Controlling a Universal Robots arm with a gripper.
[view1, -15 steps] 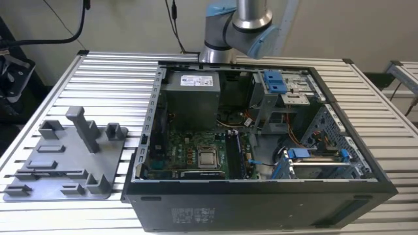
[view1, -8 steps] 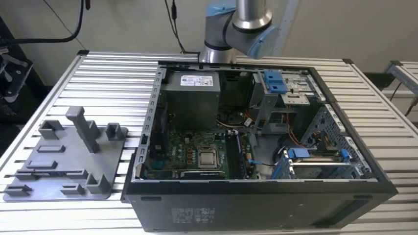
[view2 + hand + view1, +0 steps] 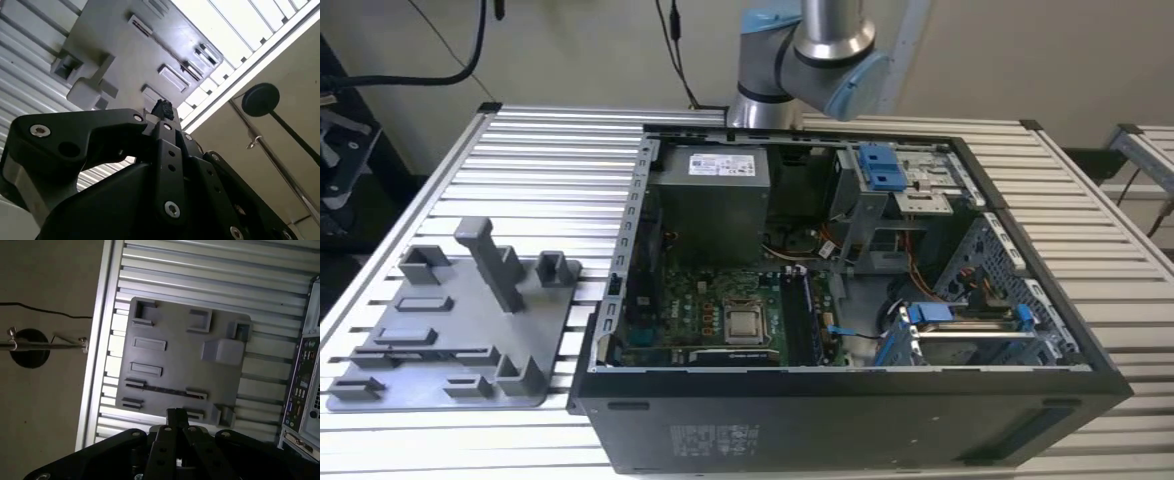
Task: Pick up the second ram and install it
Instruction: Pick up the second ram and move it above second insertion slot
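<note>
Silver-grey arm (image 3: 817, 28) is being capped pale blue at 3 o'clock; black gripper (image 3: 163, 110) links are being held by silver screws.

Tray (image 3: 175, 355) matt grey plastic; table (image 3: 200, 270) ribbed bare metal; gripper (image 3: 176, 415) smooth matt black.

arm (image 3: 827, 30) runs past the exterior view's edges.
</note>
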